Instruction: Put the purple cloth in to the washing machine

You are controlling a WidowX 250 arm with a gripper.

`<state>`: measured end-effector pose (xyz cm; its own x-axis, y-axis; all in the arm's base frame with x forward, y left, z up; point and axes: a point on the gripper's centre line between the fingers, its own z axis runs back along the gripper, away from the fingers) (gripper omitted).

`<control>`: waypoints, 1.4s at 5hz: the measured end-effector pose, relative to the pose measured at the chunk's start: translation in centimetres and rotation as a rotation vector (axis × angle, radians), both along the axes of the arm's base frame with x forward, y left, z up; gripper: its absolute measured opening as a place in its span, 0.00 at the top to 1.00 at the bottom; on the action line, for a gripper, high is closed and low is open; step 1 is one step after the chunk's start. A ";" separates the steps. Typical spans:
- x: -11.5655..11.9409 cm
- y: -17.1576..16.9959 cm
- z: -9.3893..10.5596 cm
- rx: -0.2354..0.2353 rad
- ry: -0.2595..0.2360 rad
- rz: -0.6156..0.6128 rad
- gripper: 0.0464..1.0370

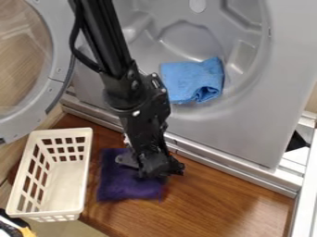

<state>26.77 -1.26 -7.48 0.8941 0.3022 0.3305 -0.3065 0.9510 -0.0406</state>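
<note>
The black gripper point(151, 166) hangs low over the right part of the purple cloth point(117, 185), hiding some of it. Whether the two touch I cannot tell. That cloth lies flat on the brown wooden surface, just right of the white basket. The grey washing machine point(250, 125) stands behind, its round drum opening facing the work area and its door point(57, 78) swung out to the left. Inside the opening, a folded blue cloth point(186, 79) rests near the lower edge.
The white plastic basket point(86, 180) stands at the left, beside the purple cloth. A metal ledge point(217, 163) runs along the machine's base, between it and the wooden surface point(229, 203). A white frame point(306, 185) borders the right side.
</note>
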 end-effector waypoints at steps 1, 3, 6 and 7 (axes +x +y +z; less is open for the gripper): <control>0.1 0.1 0.0 0.011 0.014 -0.004 0.74; -0.5 0.1 1.2 0.008 0.010 0.022 0.89; -0.3 0.9 8.0 0.055 -0.151 0.059 0.93; -0.4 1.3 11.2 0.067 -0.248 0.086 0.93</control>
<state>26.38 0.03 3.72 0.7552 0.3437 0.5581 -0.3747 0.9250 -0.0626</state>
